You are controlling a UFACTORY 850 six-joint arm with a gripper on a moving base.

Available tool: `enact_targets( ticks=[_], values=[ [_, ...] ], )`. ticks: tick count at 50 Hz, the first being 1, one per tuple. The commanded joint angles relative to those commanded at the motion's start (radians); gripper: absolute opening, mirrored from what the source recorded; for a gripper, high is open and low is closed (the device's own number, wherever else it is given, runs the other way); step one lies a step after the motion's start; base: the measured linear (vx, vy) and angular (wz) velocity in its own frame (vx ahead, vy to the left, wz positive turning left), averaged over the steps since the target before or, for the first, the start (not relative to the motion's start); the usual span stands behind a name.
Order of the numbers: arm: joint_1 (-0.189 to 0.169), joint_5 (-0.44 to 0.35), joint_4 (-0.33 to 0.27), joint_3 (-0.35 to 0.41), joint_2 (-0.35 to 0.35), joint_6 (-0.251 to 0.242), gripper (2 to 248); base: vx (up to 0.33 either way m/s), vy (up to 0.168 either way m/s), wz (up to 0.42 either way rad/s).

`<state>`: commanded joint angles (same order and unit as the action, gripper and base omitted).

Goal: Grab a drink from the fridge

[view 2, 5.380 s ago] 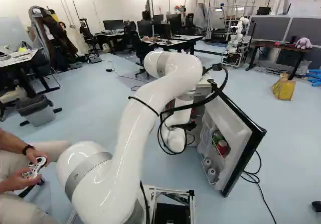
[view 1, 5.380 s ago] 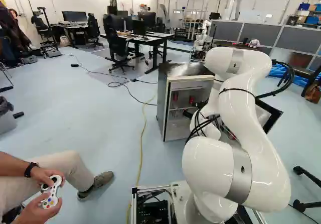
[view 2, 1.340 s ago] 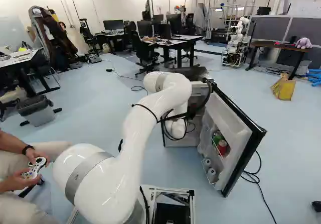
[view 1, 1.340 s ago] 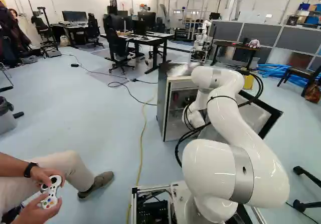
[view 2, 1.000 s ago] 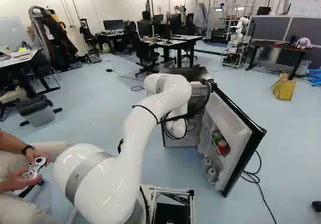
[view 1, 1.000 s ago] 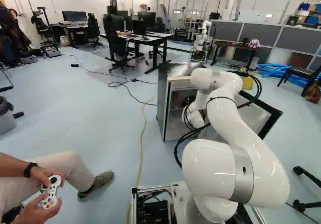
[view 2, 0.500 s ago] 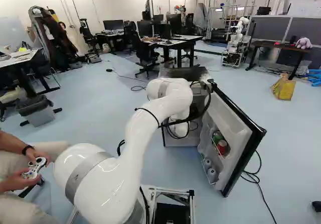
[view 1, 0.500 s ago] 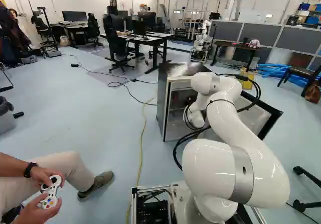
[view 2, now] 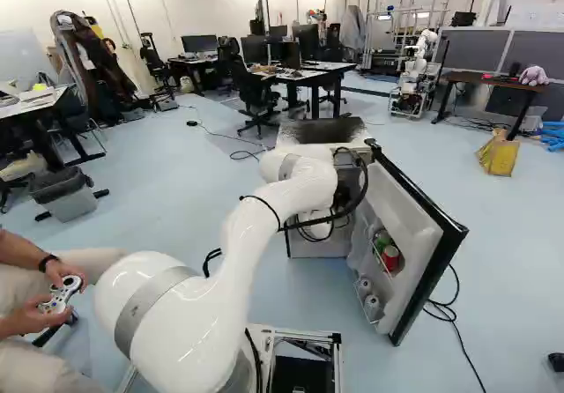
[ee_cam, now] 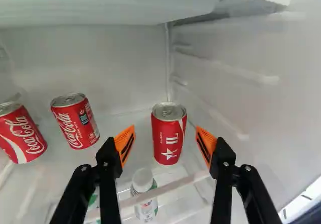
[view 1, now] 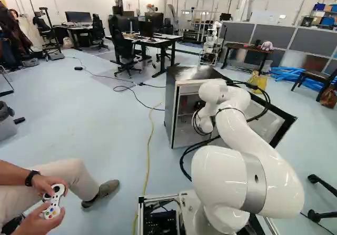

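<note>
L base view (12 = dead ahead of base): arm (view 1: 245, 135) reaches to 12 o'clock, its far end at the open front of the fridge (view 1: 169, 103). Fridge door (view 1: 266, 121) swung open at 1 o'clock. Another robot (view 1: 211, 46) at 12, far off.

R base view: same arm, bent fwd. Door racks at 1 o'clock hold a green can (view 2: 382, 239) next to a red-and-white can (view 2: 390, 257). Yellow bag (view 2: 500, 156) at 1, on floor, beyond door.

Wrist view (12 = ahead of gripper): gripper (ee_cam: 165, 141) wide, nothing gripped. Red can (ee_cam: 169, 138) upright at 12, lined up w/ gap, apart from both pads (ee_cam: 125, 141). Two more cans (ee_cam: 75, 121) at 10. White-capped btl (ee_cam: 144, 189) at 12, nearer, shelf bar across it.
</note>
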<state>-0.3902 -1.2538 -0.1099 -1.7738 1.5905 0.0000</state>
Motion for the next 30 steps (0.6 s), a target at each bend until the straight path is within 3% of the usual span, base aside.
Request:
enact_targets(
  ticks=[13,30],
  values=[
    [-0.003,0.006,0.003,-0.110,0.063,0.000,178,0.000,0.000,0.000],
    [-0.003,0.006,0.003,-0.133,0.076,0.000,178,0.000,0.000,0.000]
  ],
)
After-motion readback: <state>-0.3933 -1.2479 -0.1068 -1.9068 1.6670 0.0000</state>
